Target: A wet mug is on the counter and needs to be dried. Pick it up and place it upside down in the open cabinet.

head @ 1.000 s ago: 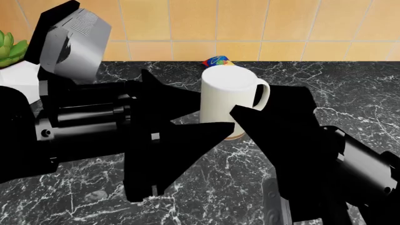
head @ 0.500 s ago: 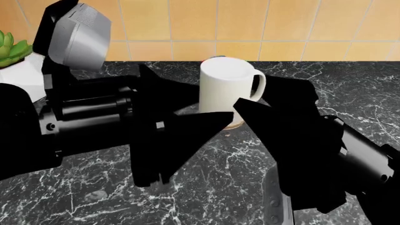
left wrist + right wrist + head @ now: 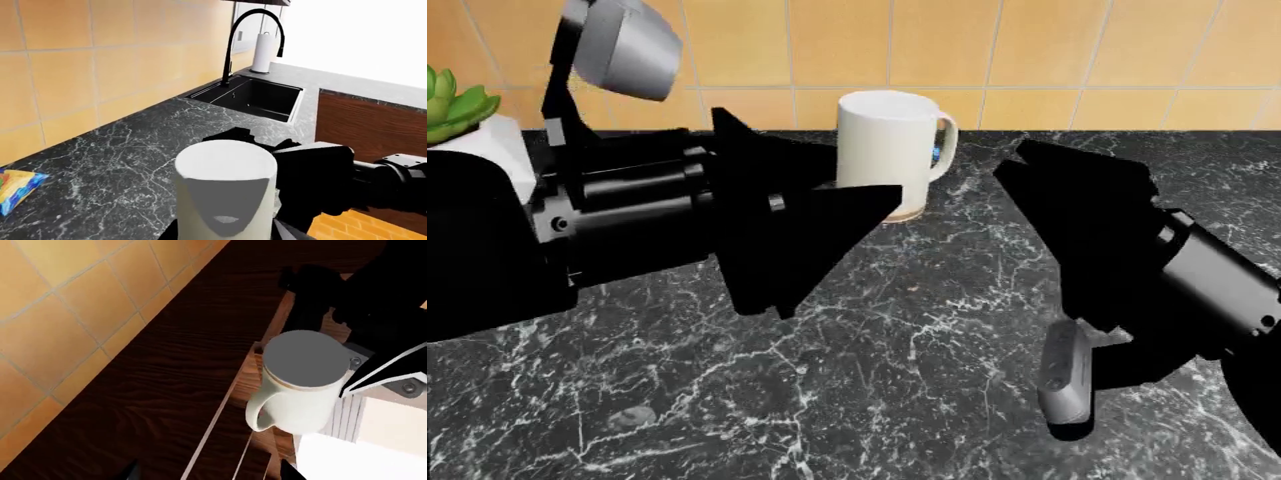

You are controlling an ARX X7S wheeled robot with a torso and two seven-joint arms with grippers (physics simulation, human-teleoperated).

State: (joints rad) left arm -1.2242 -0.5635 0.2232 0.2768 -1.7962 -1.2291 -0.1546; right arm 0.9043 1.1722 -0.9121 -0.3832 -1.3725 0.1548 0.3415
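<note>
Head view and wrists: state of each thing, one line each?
mug: upright, mouth up, not yet inverted
left gripper: jaws shut on the mug's sides
right gripper: clear of the mug, jaws unclear
snack bag: lying flat on the counter
faucet: no water seen

Flat even render light, sharp focus (arms pure black silhouettes).
</note>
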